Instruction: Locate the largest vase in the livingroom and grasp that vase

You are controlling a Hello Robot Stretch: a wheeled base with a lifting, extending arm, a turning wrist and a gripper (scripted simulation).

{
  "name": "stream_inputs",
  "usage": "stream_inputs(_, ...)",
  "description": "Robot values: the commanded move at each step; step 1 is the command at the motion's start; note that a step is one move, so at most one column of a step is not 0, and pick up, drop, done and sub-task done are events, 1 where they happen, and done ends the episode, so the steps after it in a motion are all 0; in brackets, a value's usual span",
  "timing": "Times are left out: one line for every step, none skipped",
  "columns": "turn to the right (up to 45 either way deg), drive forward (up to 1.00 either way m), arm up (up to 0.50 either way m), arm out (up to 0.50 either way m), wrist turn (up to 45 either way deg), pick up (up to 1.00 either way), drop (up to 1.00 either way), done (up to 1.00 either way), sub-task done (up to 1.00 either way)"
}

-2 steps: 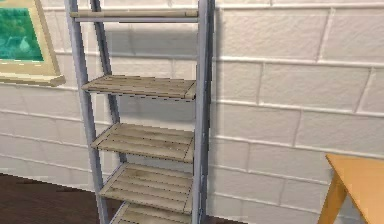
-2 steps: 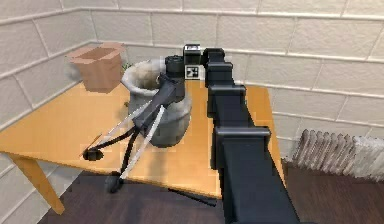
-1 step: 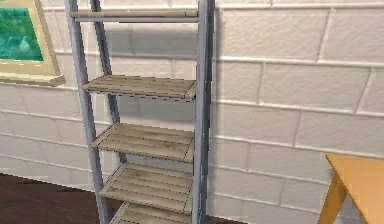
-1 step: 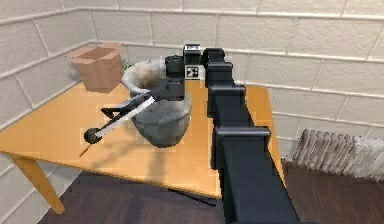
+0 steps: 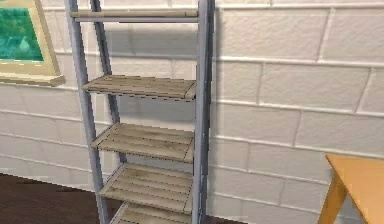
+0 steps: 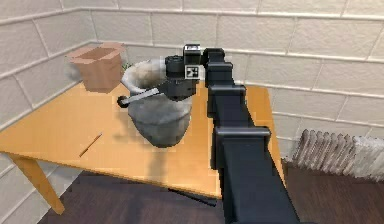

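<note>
Looking heavy, stiff and breakable, that vase (image 6: 160,124): I'd take it by the rim. Gripper (image 6: 128,100) near it; jaws, can't tell.

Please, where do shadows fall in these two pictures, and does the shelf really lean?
Forward view: the shelf really leans; soft grey shadow lies on the brick wall behind its boards; no glare. Arm side view: light is even; the grey vase on the table is darker toward its base.
</note>
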Motion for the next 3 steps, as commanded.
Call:
stream_inputs(0.0,0.0,0.0,0.0,21.0,0.0,0.0,0.0,0.0)
stream_inputs(0.0,0.0,0.0,0.0,0.0,1.0,0.0,0.0,0.0)
stream_inputs(0.0,0.0,0.0,0.0,0.0,0.0,0.0,1.0,0.0)
